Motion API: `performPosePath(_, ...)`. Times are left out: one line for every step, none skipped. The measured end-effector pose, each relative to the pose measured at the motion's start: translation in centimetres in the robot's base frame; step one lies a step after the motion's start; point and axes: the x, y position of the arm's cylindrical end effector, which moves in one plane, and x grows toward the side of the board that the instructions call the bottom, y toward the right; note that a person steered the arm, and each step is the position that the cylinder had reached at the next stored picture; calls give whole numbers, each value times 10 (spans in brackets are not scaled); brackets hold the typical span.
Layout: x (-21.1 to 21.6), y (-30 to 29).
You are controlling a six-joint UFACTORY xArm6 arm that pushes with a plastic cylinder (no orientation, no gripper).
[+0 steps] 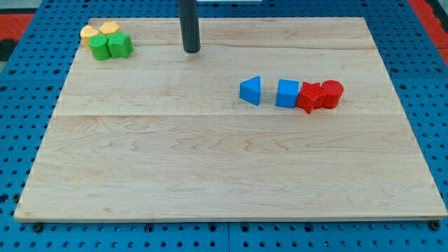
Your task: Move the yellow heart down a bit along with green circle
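Two yellow blocks sit at the board's top left corner: one (89, 33) at the far left that looks like the yellow heart, and another (108, 28) just to its right. Below them, touching, are the green circle (101, 47) and a second green block (120, 45) on its right. All four form one tight cluster. My tip (191, 51) rests on the board near the view's top, well to the right of the cluster, touching no block.
A blue triangle (250, 91) lies right of centre. Further right, a blue cube (287, 93) touches a red block (309, 97), which touches a red cylinder (332, 93). The wooden board (210, 175) lies on a blue pegboard surround.
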Motion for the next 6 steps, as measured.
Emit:
performPosePath(-49, -33)
performPosePath(-66, -87)
performPosePath(-68, -167)
performPosePath(-54, -237)
performPosePath(-19, -211)
performPosePath(3, -211)
